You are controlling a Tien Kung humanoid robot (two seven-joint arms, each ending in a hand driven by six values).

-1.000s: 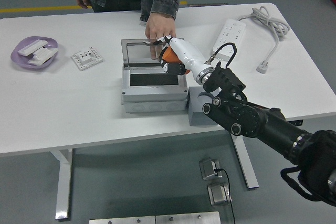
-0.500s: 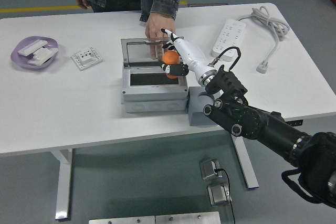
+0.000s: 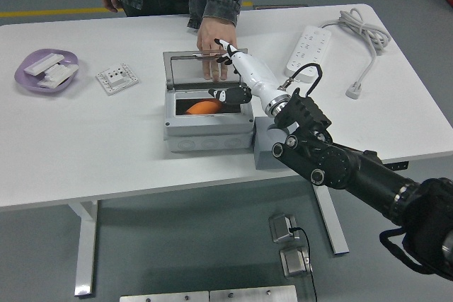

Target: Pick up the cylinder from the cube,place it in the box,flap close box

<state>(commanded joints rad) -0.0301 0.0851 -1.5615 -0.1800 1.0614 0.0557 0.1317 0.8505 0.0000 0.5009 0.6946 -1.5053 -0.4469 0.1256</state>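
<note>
An orange cylinder lies inside the grey box at the table's middle. The box's clear lid stands open behind it. My right hand, white with black fingertips, hovers over the box's right rear corner with fingers spread and holding nothing. The grey cube sits right of the box, partly hidden by my black right arm. A person's hand presses its fingers on the lid's far right part. My left arm is out of view.
A purple dish with white parts sits at the far left, a white socket plate beside it. A white power strip with its cable lies at the right rear.
My right hand has spread its fingers and released the orange cylinder, which has dropped into the box. The person's hand stays on the lid.
</note>
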